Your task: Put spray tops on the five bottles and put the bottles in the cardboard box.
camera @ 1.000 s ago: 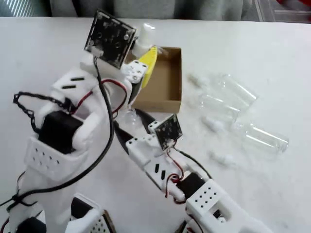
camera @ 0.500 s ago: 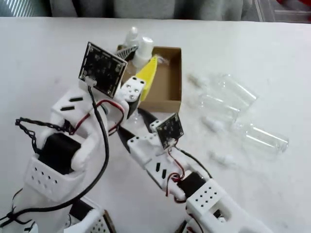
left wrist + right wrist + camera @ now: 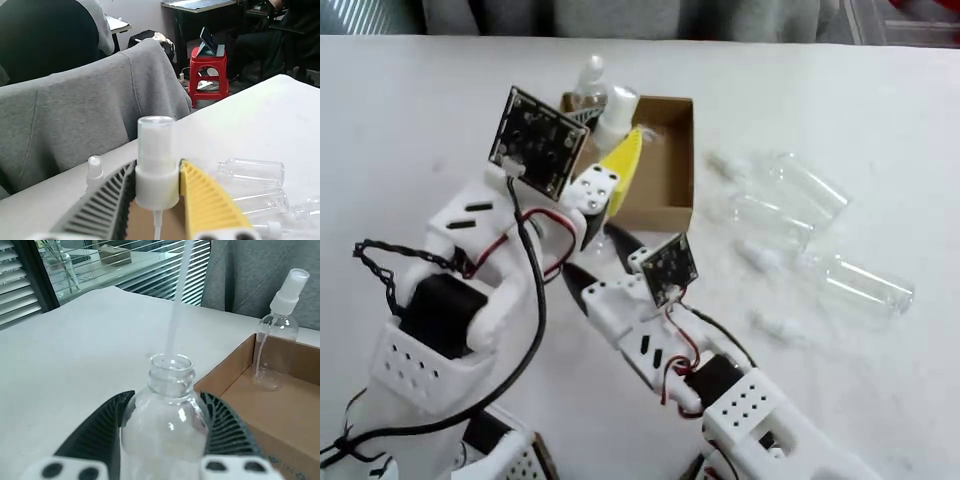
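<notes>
My left jaws are clamped on a spray top (image 3: 156, 172), dark finger on one side and yellow on the other. I hold it upright over the left end of the cardboard box (image 3: 645, 215), in the upper middle of the high view. My right jaws are closed round a clear bottle (image 3: 165, 430), which stands upright just in front of the box. The top's dip tube (image 3: 177, 305) runs down into the bottle's open neck, but the cap sits well above the rim. I judge this pair not yet joined.

Done so far: one capped bottle (image 3: 276, 335) stands inside the box, at its upper-left corner in the high view.

Left to do: seat and fasten the top I hold, then set that bottle in the box beside the first. After that come three bare bottles (image 3: 805, 180), which lie on their sides on the counter (image 3: 410, 110) at the right of the high view. Three loose spray tops (image 3: 780, 327) are scattered among them.

By my reckoning, one bottle of five is finished, a second is mid-assembly, and three are untouched.
</notes>
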You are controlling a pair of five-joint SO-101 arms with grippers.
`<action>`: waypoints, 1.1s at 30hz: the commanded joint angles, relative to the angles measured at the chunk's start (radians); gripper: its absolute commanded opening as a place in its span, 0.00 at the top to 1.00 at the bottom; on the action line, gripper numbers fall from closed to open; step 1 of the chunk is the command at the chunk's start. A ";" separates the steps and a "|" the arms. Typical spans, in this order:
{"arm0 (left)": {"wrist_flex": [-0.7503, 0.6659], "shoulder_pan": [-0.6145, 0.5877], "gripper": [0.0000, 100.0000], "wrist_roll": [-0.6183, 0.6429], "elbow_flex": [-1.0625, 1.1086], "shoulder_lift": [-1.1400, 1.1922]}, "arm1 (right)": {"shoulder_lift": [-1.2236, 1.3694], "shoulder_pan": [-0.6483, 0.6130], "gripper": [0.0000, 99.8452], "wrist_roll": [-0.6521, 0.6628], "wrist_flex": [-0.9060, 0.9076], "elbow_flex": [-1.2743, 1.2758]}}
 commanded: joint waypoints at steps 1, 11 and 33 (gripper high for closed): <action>0.006 0.005 0.98 -0.002 0.028 -0.033 | -0.005 0.012 0.93 -0.003 -0.016 -0.011; 0.009 0.005 0.98 0.005 0.095 -0.035 | -0.005 0.061 0.93 -0.005 -0.018 -0.011; -0.239 -0.001 0.98 -0.002 0.626 -0.417 | -0.007 0.084 0.93 -0.008 -0.019 -0.011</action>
